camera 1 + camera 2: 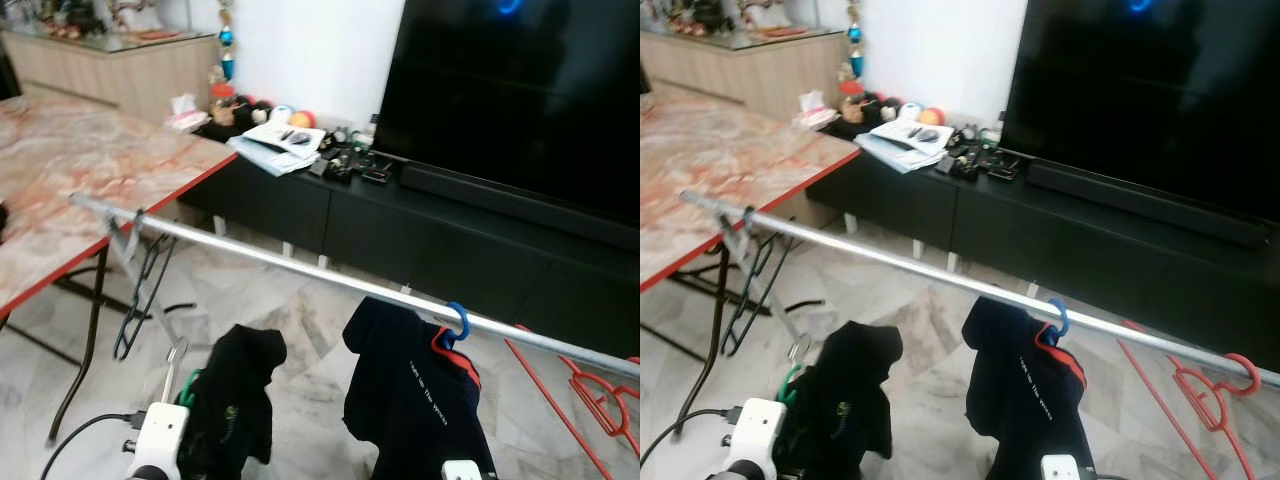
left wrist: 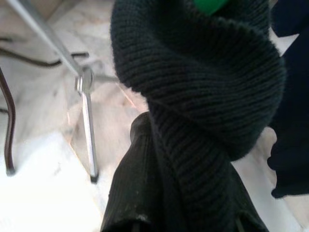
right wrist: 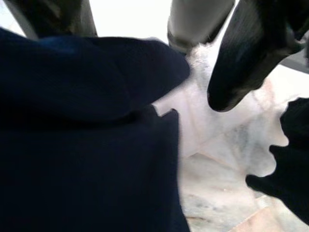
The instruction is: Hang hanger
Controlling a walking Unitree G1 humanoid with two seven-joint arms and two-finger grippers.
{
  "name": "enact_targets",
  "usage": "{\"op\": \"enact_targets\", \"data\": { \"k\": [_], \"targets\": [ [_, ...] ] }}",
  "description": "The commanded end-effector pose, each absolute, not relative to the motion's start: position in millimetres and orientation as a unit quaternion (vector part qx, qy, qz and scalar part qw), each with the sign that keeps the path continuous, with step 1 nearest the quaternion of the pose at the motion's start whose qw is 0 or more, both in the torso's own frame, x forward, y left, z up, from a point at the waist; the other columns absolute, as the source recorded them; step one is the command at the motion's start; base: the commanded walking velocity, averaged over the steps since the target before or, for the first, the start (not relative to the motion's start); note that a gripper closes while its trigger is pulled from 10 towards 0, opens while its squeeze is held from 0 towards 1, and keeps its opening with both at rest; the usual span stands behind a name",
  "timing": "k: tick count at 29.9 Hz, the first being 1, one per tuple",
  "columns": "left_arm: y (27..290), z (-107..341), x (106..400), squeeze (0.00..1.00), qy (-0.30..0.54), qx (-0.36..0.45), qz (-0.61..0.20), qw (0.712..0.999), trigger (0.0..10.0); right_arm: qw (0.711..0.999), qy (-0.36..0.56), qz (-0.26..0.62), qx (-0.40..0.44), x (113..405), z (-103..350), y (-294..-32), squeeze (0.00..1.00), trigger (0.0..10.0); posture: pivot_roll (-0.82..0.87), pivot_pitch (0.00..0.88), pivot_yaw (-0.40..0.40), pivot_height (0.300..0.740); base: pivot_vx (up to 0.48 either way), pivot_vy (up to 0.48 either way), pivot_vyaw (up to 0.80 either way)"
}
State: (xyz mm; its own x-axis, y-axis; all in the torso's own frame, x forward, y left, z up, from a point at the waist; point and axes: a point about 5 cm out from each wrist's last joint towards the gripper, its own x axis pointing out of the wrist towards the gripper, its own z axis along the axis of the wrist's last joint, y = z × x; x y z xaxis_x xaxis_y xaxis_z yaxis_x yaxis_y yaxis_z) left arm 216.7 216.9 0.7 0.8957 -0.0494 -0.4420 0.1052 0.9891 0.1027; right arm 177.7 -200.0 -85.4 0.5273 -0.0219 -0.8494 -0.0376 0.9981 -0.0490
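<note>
left hand (image 1: 185, 395) holds green hanger (image 1: 187, 388) carrying black knit garment (image 1: 235, 395) | below silver rail (image 1: 300, 265), which runs left-high to right-low above it | right hand: grip unclear, by navy shirt (image 1: 415, 395) on blue hanger (image 1: 457, 322)

This is a lived-in home, its living room. A large black television (image 1: 520, 90) stands on a long low black TV cabinet (image 1: 420, 235) against a white wall, with papers (image 1: 280, 145), remotes and small trinkets scattered along the cabinet's left end. A marble-patterned table (image 1: 80, 180) with a red edge stands on the left, a wooden sideboard (image 1: 120, 65) behind it. The floor (image 1: 300, 310) is pale marble tile. Across the room runs a metal laundry rail (image 1: 300, 265) hung with a dark T-shirt (image 1: 415, 400) and empty hangers (image 1: 140, 290).
</note>
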Motion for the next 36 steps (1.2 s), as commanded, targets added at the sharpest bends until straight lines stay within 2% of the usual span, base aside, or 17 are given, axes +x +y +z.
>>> {"op": "enact_targets", "data": {
  "k": [1, 10, 16, 18, 26, 32, 36],
  "targets": [
    [210.2, 3.7, 219.5, 0.00, 0.214, 0.060, -0.047, 0.974, 10.0, 0.866, 0.498, -0.005, -0.037, 168.9, -87.9, -208.9, 0.00, 10.0, 0.20, 0.000, -0.043, 0.740, 0.349, 0.000, 0.00],
    [212.8, 5.4, 220.7, 0.00, 0.210, 0.059, -0.046, 0.975, 10.0, 0.864, 0.501, 0.002, -0.040, 169.4, -87.9, -208.2, 0.00, 10.0, 0.21, 0.000, -0.046, 0.740, 0.346, 0.000, 0.00],
    [214.1, 7.9, 219.4, 0.00, 0.215, 0.088, -0.092, 0.968, 10.0, 0.864, 0.502, 0.006, -0.042, 169.8, -87.7, -208.4, 0.00, 10.0, 0.21, 0.000, -0.048, 0.740, 0.000, 0.000, 0.00],
    [219.7, 10.1, 221.5, 0.00, 0.216, 0.120, -0.094, 0.964, 10.0, 0.864, 0.502, 0.006, -0.043, 169.8, -87.6, -208.5, 0.00, 10.0, 0.21, 0.000, -0.050, 0.740, 0.000, 0.000, 0.00],
    [225.0, 29.0, 240.1, 0.00, 0.177, 0.141, -0.091, 0.970, 10.0, 0.864, 0.501, 0.010, -0.047, 170.5, -87.2, -209.1, 0.00, 10.0, 0.21, 0.000, -0.056, 0.740, 0.000, 0.000, 0.00],
    [211.2, 43.7, 257.0, 0.00, 0.159, 0.193, -0.179, 0.951, 10.0, 0.864, 0.501, 0.012, -0.051, 170.8, -87.1, -209.1, 0.00, 10.0, 0.21, 0.000, -0.061, 0.740, 0.000, 0.000, 0.00],
    [210.8, 54.3, 267.8, 0.00, 0.140, 0.204, -0.182, 0.952, 10.0, 0.865, 0.500, 0.012, -0.050, 171.3, -86.8, -208.8, 0.00, 10.0, 0.20, 0.000, -0.059, 0.740, 0.000, 0.000, 0.00]
  ]
}}
